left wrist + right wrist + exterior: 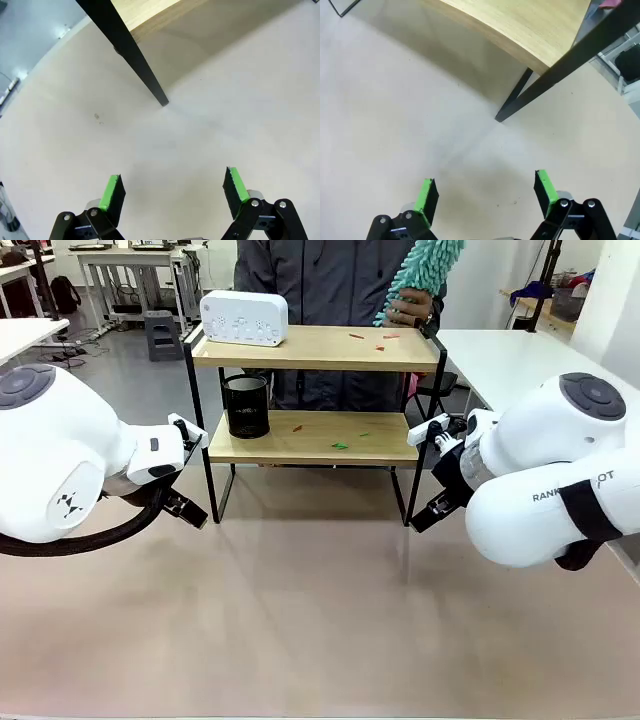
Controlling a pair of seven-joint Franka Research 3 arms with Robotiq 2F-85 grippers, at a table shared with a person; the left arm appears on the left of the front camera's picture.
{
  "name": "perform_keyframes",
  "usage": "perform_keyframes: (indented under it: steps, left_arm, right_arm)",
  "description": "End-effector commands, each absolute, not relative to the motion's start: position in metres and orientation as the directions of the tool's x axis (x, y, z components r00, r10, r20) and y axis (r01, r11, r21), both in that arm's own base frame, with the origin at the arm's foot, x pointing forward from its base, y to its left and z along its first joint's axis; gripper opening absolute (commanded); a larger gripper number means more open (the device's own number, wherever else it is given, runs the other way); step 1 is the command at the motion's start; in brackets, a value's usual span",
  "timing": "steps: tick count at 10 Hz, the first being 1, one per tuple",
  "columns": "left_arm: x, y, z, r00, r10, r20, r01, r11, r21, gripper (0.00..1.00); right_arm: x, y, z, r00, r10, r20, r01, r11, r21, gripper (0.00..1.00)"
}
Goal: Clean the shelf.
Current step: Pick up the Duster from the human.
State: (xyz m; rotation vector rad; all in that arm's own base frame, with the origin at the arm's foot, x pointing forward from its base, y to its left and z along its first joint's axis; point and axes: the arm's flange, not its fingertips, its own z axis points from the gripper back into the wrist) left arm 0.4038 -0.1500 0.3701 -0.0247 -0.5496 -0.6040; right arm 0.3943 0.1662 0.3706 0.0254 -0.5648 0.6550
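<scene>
Surface: pale beige table (320,640), with a person standing at its far side.
My left gripper (172,182): spread wide, with nothing between the green pads (111,187), low over bare table.
My right gripper (485,187): equally spread and empty, also over bare table.
Shelf (320,352): at the far middle of the table, between my two arms; it has two light wooden boards in a thin black frame.
Top board: white box (244,318) at the left end, reddish scraps (385,340) near the right.
Lower board: black cup (246,406) at the left, green scrap (340,446) and orange scrap (297,427) further right.
Person's hand (408,308): at the top board's far right corner, gripping a teal fluffy duster (425,268).
Front view: shows both board tops and what lies on them.
Left wrist view: shows one black leg (135,55) with its foot on the table.
Right wrist view: shows another leg (560,70) under a board corner.
</scene>
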Motion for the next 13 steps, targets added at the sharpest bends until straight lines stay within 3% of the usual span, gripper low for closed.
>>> perform_keyframes:
  steps: [1, 10, 11, 12, 13]
  left_arm:
    - [0.404, -0.150, 0.370, 0.684, -0.533, 0.498, 0.546, 0.827, 0.135, 1.00]
    - [0.404, -0.150, 0.370, 0.684, -0.533, 0.498, 0.546, 0.827, 0.135, 1.00]
    - [0.404, -0.150, 0.370, 0.685, -0.532, 0.498, 0.545, 0.828, 0.135, 1.00]
    - [0.370, -0.139, 0.411, 0.658, -0.573, 0.489, 0.656, 0.754, 0.002, 1.00]
    - [0.339, -0.117, 0.446, 0.678, -0.587, 0.443, 0.698, 0.704, -0.134, 1.00]
  right_arm:
    - [0.394, 0.166, 0.371, 0.649, 0.570, 0.505, -0.583, 0.798, -0.151, 1.00]
    - [0.394, 0.166, 0.371, 0.648, 0.570, 0.505, -0.583, 0.798, -0.152, 1.00]
    - [0.374, 0.164, 0.397, 0.587, 0.656, 0.474, -0.688, 0.713, -0.135, 1.00]
    - [0.346, 0.140, 0.440, 0.590, 0.671, 0.448, -0.739, 0.673, -0.035, 1.00]
    - [0.326, 0.104, 0.481, 0.696, 0.539, 0.475, -0.651, 0.752, 0.100, 1.00]
